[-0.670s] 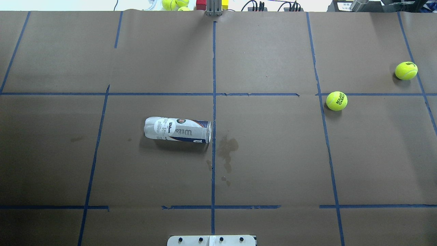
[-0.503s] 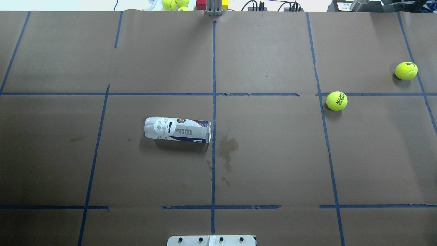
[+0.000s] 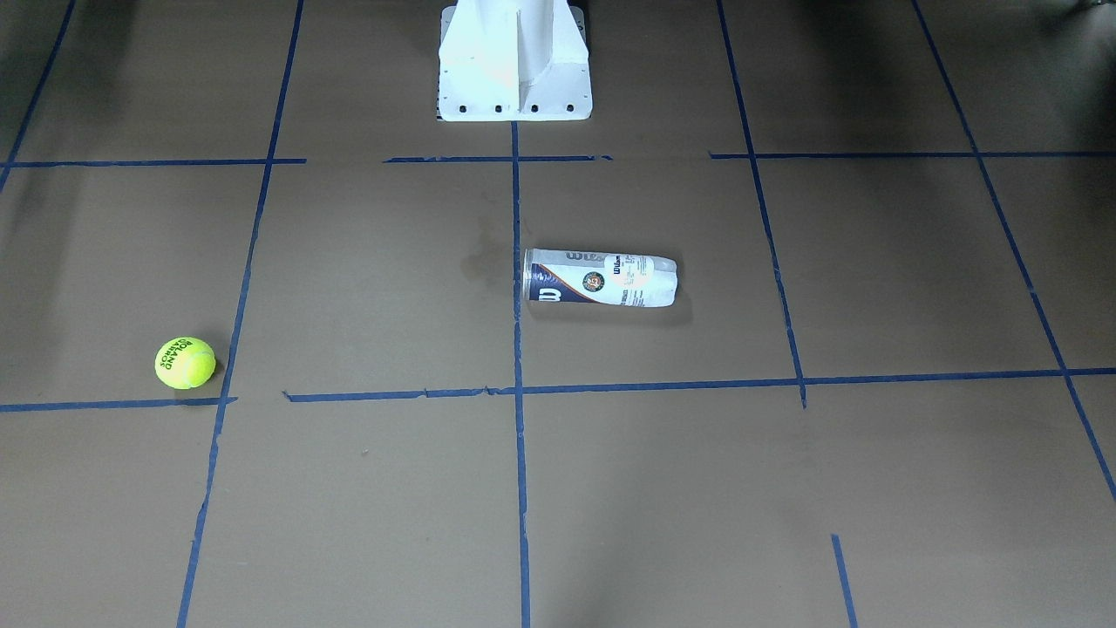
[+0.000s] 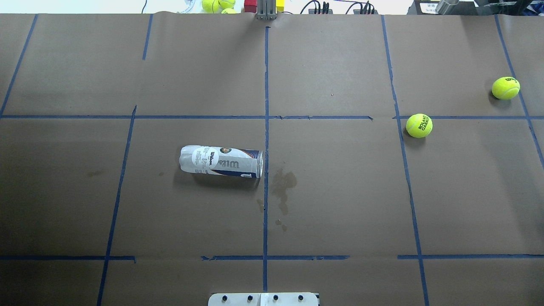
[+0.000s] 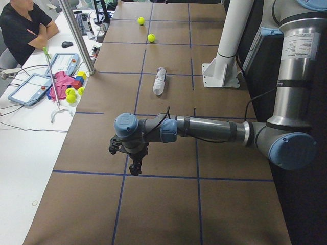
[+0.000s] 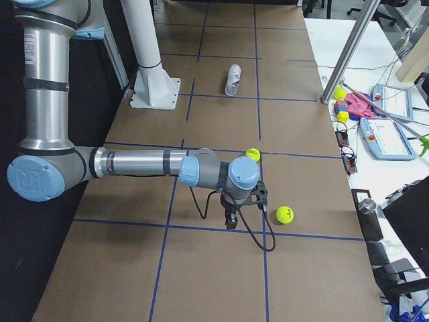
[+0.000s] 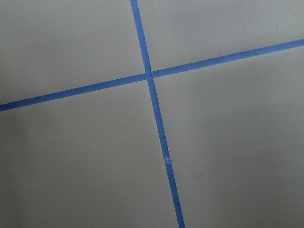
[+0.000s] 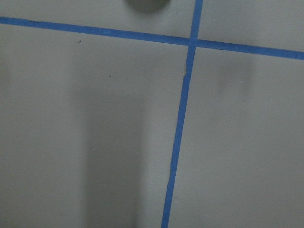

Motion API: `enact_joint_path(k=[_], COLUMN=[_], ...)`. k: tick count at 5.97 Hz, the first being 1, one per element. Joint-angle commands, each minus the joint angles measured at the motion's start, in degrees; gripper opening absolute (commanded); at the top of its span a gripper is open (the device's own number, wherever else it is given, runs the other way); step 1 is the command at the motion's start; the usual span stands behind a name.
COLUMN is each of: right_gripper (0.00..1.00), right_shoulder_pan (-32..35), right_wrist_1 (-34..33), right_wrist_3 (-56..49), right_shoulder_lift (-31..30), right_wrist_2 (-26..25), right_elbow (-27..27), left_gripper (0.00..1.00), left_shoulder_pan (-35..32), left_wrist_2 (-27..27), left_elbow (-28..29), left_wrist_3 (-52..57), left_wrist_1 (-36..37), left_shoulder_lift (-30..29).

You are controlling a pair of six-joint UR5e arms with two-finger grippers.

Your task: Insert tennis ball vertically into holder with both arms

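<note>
Table cover [image 4: 340, 191]: matt brown paper, smooth, with one darker blotch [image 4: 282, 185] near the middle; the grid lines on it are smooth blue tape [image 4: 266, 76], edges ragged in places. Can [image 4: 221, 161]: clear glossy plastic under a smooth white and navy printed label; tennis ball [image 4: 419, 125]: fuzzy yellow-green felt, matt. Left arm [image 5: 209, 130] and right arm [image 6: 134, 163]: smooth satin grey metal tubes with light-blue caps [image 5: 290, 150] that look like plastic; pedestal [image 3: 514, 61]: glossy white.
</note>
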Motion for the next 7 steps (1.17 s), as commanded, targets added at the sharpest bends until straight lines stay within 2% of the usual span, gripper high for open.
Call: enact_joint_path(k=[1, 2, 3, 4, 5, 6, 7], right_gripper=[1.00, 1.00, 1.00, 1.00, 1.00, 1.00, 1.00], right_shoulder_pan=[0.00, 0.00, -0.17, -0.70, -0.70, -0.70, -0.70], right_wrist_1=[0.17, 4.70, 6.31, 6.33, 6.41, 6.50, 6.50], right_wrist_3=[-0.83, -1.27, -1.02, -0.93, -0.93, -0.93, -0.93], right_shoulder_lift=[-0.36, -0.54, -0.71, -0.72, -0.72, -0.72, -0.72], right_wrist_2=[1.21, 1.39, 1.30, 1.30, 1.22, 1.30, 1.30], right_elbow=[0.45, 0.10, -0.25, -0.34, -0.87, -0.79, -0.78], left_gripper=[1.00, 1.00, 1.00, 1.00, 1.00, 1.00, 1.00], left_shoulder_pan=[0.29, 0.29, 0.38, 0.38, 0.55, 3.95, 8.42], left_wrist_2=[-0.08, -0.43, -0.43, -3.56, -10.03, -11.23, -11.15], left_elbow=[-0.10, -0.19, -0.19, -0.37, 0.07, -0.28, -1.76], left_wrist_3=[-0.06, 0.11, 0.64, 0.64, -0.05, -0.23, -0.41], left_wrist_1=[0.04, -0.22, -2.57, -10.25, -18.33, -22.59, -22.98], left_shoulder_lift=[0.01, 0.09, -0.34, 1.83, 3.59, 1.87, -1.46])
